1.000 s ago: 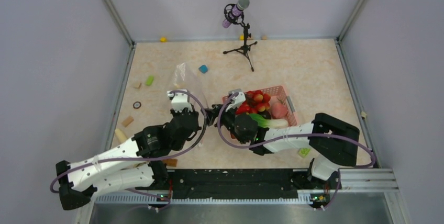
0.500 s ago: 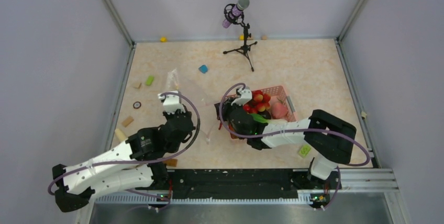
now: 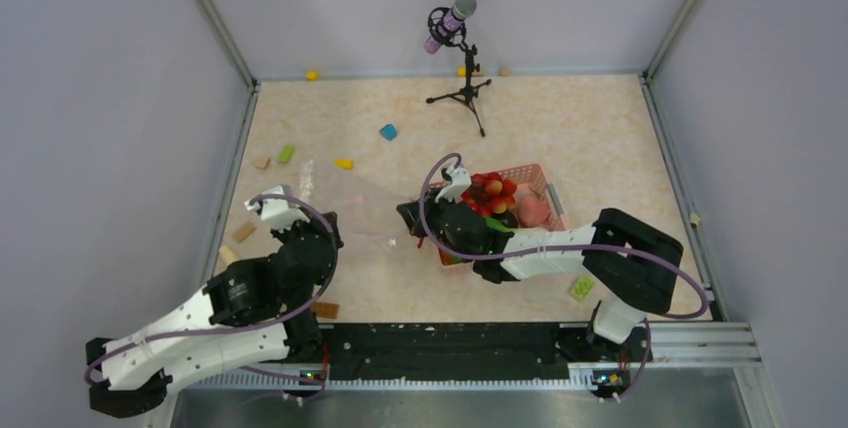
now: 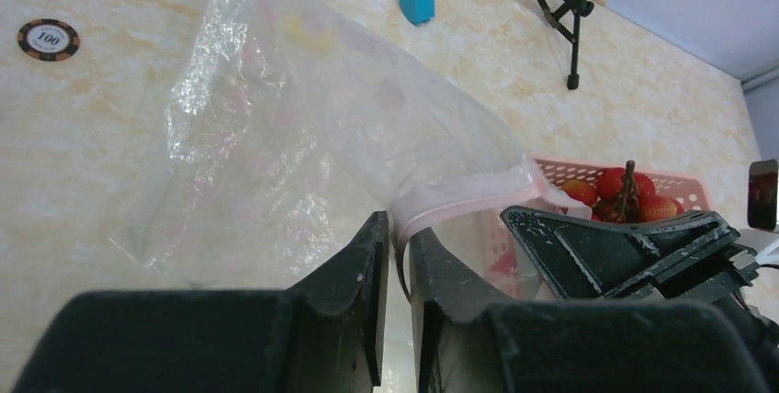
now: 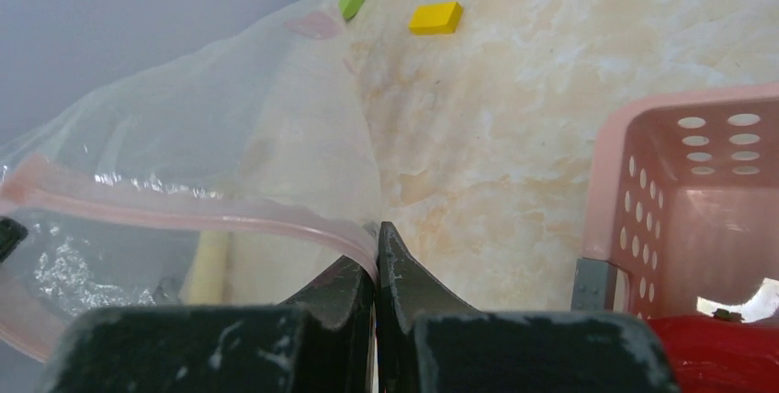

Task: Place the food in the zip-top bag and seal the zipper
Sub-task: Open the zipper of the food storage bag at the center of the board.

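Top external view is showing the big table (image 3: pixel 610 128) lying under my two arms; the zip-top bag (image 3: pixel 350 203) is stretching between them, just left of the pink basket (image 3: pixel 545 183), and it is looking empty. The food (image 3: pixel 495 196) is all sitting piled in the basket; none of it is lying in the bag. My left gripper (image 4: pixel 393 255) is pinching tight on one end of the bag's mouth; my right gripper (image 5: pixel 377 260) is pinching tight on the other end, right on the zipper (image 5: pixel 184 214); a little yellow block (image 3: pixel 344 163) is lying just past the bag. I am thinking trouble could be coming; both my grippers are busy holding, so letting go with one to fetch food could be making the mouth flop shut; pulling too hard could be making the slippery plastic slide out of my jaws.
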{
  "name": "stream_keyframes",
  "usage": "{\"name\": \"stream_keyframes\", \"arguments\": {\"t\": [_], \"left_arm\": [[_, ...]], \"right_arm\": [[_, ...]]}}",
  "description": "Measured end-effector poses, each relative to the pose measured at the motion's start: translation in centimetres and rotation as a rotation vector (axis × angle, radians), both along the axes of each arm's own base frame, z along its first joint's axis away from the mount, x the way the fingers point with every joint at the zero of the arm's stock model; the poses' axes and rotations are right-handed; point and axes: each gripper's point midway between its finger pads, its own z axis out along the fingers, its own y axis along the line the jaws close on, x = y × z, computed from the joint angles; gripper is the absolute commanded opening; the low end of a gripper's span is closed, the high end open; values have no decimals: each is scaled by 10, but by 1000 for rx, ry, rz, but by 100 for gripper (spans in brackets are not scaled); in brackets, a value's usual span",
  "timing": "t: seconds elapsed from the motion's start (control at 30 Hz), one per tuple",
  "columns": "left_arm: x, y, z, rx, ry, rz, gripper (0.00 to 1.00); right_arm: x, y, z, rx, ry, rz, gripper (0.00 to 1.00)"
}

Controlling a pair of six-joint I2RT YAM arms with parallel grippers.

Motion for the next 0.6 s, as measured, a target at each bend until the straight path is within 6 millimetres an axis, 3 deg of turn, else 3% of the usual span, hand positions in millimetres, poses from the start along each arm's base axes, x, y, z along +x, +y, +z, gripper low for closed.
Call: {"name": "stream_keyframes", "arguments": {"t": [0.1,0.23,0.33,0.4,0.6], "left_arm": [[5,-2,-3,54,4,15,33],[10,-7,-18,159,47,37,43],[13,-13,-26,209,73,38,65],[14,-19,-30,221,87,13,74],[13,-55,-26,151,97,-137,85]], "right_arm": [[-1,2,-1,-9,-2,44,0],[-8,10,-1,-41,-8,97,0],[-15,19,6,-47,-16,118,0],[-18,22,6,-56,-10,122,0],[-10,19,7,-69,35,46,0]]}}
